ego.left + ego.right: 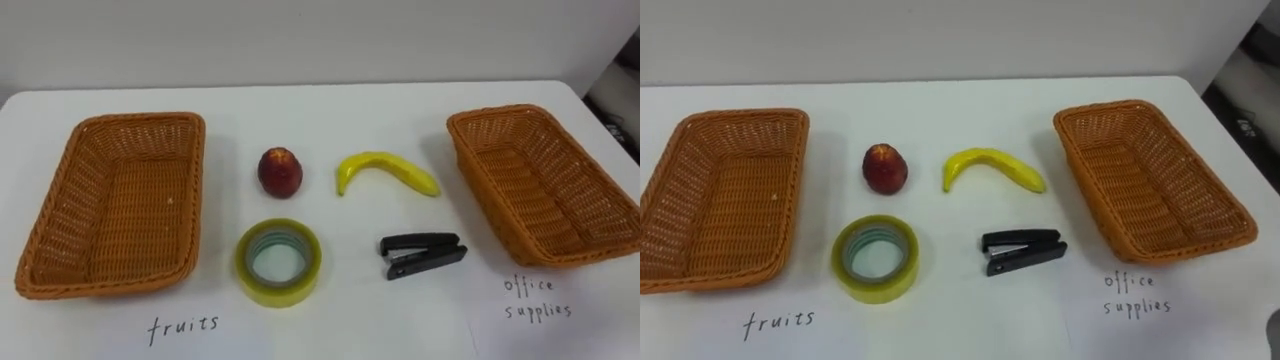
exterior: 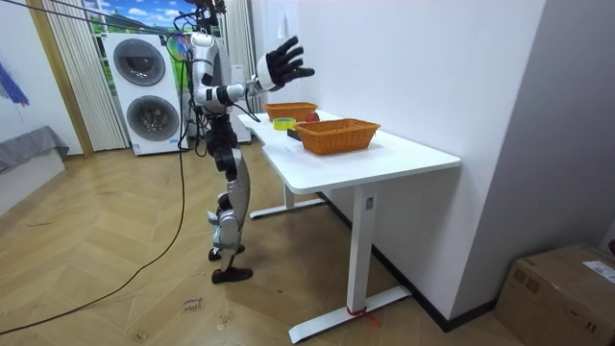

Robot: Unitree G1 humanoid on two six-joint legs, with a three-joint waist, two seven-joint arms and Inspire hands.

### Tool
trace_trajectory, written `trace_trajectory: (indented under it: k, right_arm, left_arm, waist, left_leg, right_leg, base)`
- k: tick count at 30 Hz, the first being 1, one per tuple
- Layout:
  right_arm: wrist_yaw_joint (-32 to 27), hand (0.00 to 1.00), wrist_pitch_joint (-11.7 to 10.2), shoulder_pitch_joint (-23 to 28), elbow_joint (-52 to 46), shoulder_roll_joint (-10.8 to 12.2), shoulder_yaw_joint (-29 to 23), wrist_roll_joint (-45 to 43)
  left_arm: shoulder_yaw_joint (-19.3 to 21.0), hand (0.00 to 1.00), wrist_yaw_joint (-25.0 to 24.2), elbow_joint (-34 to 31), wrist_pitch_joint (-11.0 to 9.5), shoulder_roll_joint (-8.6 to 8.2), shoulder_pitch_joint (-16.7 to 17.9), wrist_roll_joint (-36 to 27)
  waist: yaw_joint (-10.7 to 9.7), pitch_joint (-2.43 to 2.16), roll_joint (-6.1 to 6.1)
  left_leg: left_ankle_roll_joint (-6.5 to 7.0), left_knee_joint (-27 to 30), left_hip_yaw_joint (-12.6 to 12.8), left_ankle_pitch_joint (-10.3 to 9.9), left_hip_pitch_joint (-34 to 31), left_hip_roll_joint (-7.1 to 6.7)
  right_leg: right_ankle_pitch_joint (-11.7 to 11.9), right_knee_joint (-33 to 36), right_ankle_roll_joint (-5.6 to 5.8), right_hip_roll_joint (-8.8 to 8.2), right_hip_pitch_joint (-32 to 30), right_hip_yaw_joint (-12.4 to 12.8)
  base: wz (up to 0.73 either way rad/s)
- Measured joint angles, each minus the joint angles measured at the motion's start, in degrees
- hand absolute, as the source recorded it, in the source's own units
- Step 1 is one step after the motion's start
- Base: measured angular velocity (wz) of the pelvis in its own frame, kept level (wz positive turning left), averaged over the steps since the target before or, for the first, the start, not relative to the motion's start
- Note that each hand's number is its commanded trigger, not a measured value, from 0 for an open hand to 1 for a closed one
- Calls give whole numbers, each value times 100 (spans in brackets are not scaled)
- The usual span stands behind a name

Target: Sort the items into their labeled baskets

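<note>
A handwritten "fruits" label (image 1: 183, 326) on the table (image 1: 330, 120) fronts the left basket (image 1: 130, 210); an "office supplies" label (image 1: 535, 298) fronts the right basket (image 1: 530, 190).

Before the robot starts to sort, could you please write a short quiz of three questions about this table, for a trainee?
1. True or false: the banana lies inside the basket labelled fruits.
2. Which of these lies nearest the basket labelled office supplies? A) the roll of tape B) the black stapler C) the red fruit
3. Fill in: so far both baskets hold ____.

Key: 1 false, it lies on the white table between the two baskets; 2 B; 3 nothing.
</note>
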Motion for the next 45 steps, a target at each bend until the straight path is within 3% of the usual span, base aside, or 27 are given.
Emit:
trace_trajectory:
  k: [13, 17, 26, 36, 45]
  right_arm:
    - [493, 0, -44, -456, -323, -80, 416, -1129]
    - [962, 0, -28, -458, -324, -132, 749, -1666]
    - [1819, 0, 20, -485, -349, -150, 1057, -1874]
    - [3051, 0, 88, -492, -537, -468, 1413, -2191]
    - [3971, 0, 96, -492, -496, -492, 1684, -2604]
  left_arm:
    - [-55, 0, -163, 87, -97, -8, -48, 58]
    - [-56, 0, -255, 159, -77, 5, -95, 286]
    - [-54, 0, -483, 230, -68, 32, -111, 313]
    - [-34, 0, -728, 285, -73, 151, -253, 521]
    - [-143, 0, -882, 383, -77, 283, -363, 563]
  waist:
    - [196, -6, -95]
    - [273, 0, -92]
    - [321, 2, -70]
    - [393, -36, -72]
    - [424, 5, -146]
  left_leg:
    - [0, 14, -120, 1, 2, -1]
    - [0, 21, -121, 1, 0, 1]
    - [-1, 28, -187, 0, -17, -1]
    - [-3, 45, -188, 0, 5, 13]
    - [-3, 83, -196, 1, -3, 30]
  right_leg:
    - [5, 1, -8, 4, 38, -62]
    - [9, 6, -12, 0, 36, -76]
    - [10, 8, -14, -13, 84, -168]
    - [23, 6, -32, -10, 113, -190]
    - [27, 5, -35, -16, 106, -189]
  base:
    - [3]
    - [0]
    - [5]
    - [0]
    - [0]
